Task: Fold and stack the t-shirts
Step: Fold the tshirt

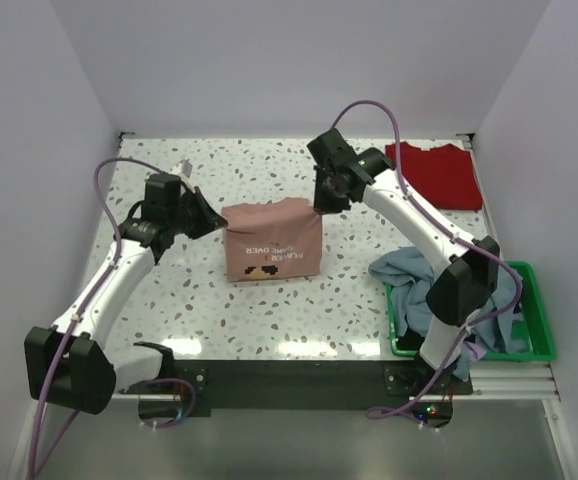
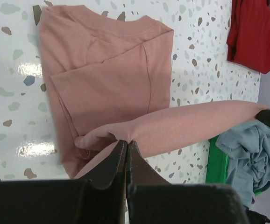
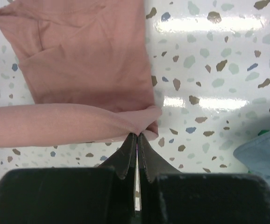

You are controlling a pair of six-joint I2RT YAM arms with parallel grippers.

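The salmon-pink t-shirt (image 1: 272, 243) with a small printed graphic lies partly folded in the middle of the table. My left gripper (image 1: 216, 217) is shut on the left corner of its hem, and my right gripper (image 1: 319, 203) is shut on the right corner of its hem. Both hold the hem lifted and stretched between them. The left wrist view shows that edge (image 2: 191, 123) taut above the folded body (image 2: 107, 74); the right wrist view shows the same (image 3: 55, 123). A folded deep red t-shirt (image 1: 435, 174) lies at the back right. Light blue-grey shirts (image 1: 419, 275) spill from the basket.
A green plastic basket (image 1: 534, 300) stands at the front right by the right arm's base, with crumpled blue-grey and mauve cloth in it. White walls close in the table on the left, back and right.
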